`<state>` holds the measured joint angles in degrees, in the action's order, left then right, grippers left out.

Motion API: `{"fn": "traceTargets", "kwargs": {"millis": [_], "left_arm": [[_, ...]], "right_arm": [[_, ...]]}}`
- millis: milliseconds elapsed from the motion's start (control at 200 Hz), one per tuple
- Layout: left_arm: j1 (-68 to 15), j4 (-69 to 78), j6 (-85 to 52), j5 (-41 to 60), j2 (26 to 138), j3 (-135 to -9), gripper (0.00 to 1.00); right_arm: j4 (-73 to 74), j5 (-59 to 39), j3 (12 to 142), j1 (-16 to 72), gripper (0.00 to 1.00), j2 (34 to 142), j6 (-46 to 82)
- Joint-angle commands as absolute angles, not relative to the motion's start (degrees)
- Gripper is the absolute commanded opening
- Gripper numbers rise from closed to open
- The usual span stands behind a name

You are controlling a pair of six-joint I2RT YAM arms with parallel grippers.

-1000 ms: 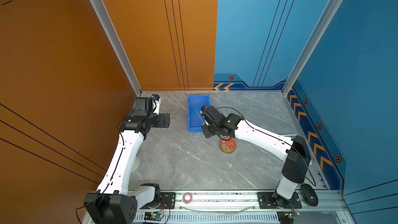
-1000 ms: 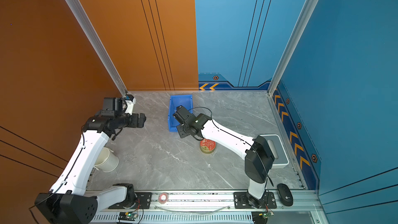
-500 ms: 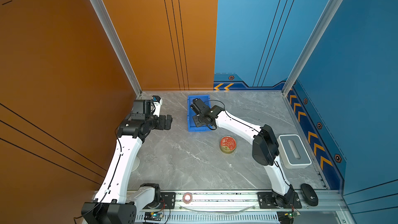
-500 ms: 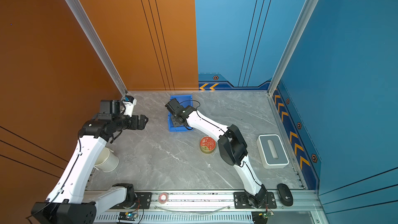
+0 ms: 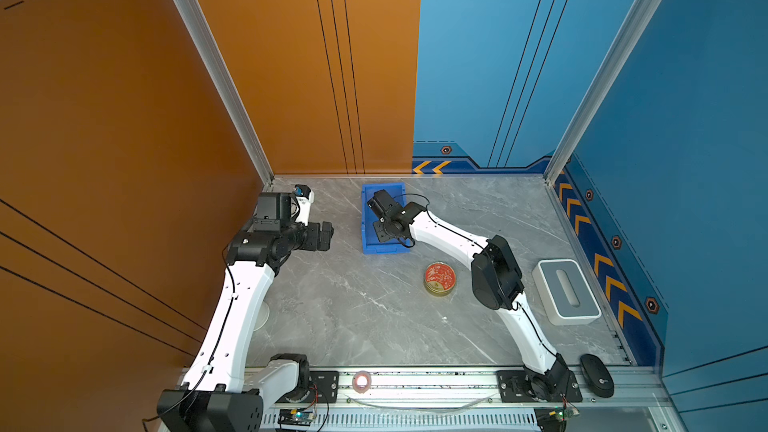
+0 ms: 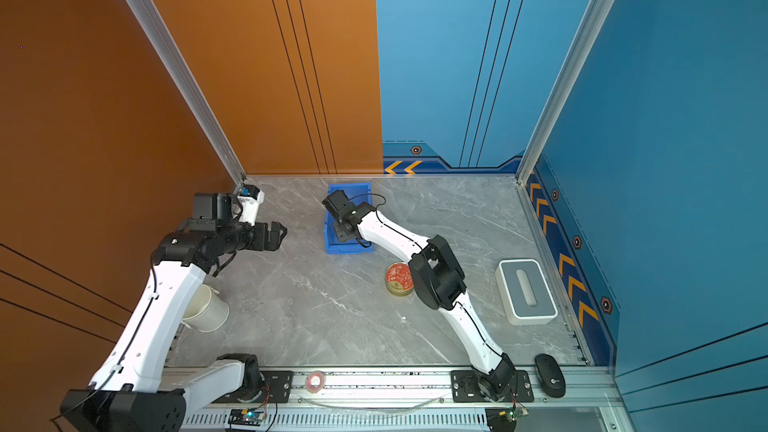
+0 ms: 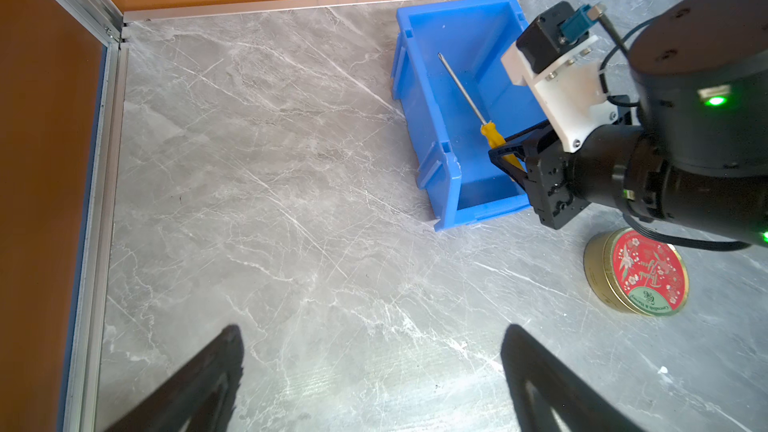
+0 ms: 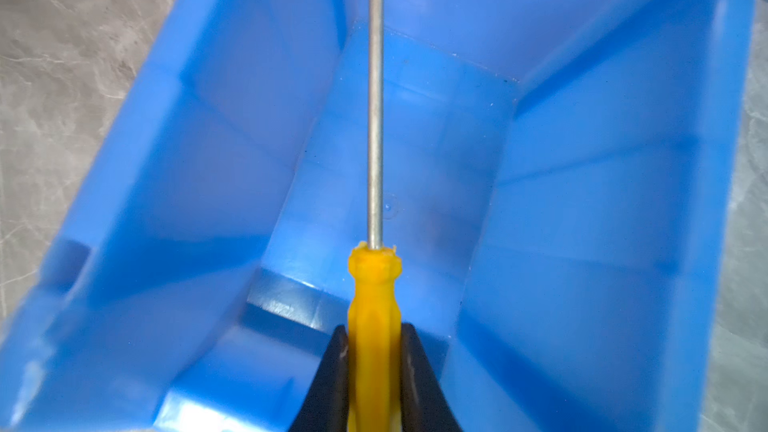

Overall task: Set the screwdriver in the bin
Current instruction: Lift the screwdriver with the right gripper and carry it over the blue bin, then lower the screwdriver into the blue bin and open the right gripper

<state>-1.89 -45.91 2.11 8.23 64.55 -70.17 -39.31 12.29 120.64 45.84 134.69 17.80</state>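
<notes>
Screwdriver tip and handle butt beyond the right wrist view's edges.

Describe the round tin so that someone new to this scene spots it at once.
Start at the grey marble table. Between the blue bin at its back and the white box on its right side lies the tin. It is round, with a red flowered lid and a gold wall.

The right tool clamps the yellow handle of a screwdriver between its 2 black fingers, the thin metal shaft running straight ahead over the open interior of a bright blue plastic bin. The shaft's tip is cut off by the frame. Grey marbled tabletop shows beyond the bin's walls on both sides.
</notes>
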Motion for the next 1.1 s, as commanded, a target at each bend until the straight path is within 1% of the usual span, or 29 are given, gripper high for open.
{"fn": "traceTargets", "kwargs": {"millis": [0, 440, 631, 851, 986, 1096], "left_arm": [[-1.6, -46.8, 2.3, 9.6, 65.1, -69.6, 0.98], [-1.5, -46.8, 2.4, 7.8, 65.9, -70.7, 0.98], [-1.4, -46.7, 2.2, 8.4, 66.5, -71.0, 0.98], [-1.4, -46.7, 2.2, 8.2, 66.7, -71.1, 0.98], [-1.4, -46.7, 2.2, 8.2, 67.0, -71.3, 0.98], [-1.4, -46.7, 2.2, 8.2, 67.1, -71.3, 0.98]], "right_arm": [[-38.6, 12.2, 123.2, 46.0, 0.12, 136.7, 17.2], [-38.7, 10.7, 125.3, 45.8, 0.14, 140.4, 18.8], [-38.7, 9.4, 125.6, 45.9, 0.17, 141.4, 19.4], [-38.7, 9.1, 125.8, 45.9, 0.18, 141.5, 19.8], [-38.7, 9.2, 126.1, 45.9, 0.21, 141.2, 19.8], [-38.8, 9.3, 126.2, 45.8, 0.25, 140.7, 19.7]]}}
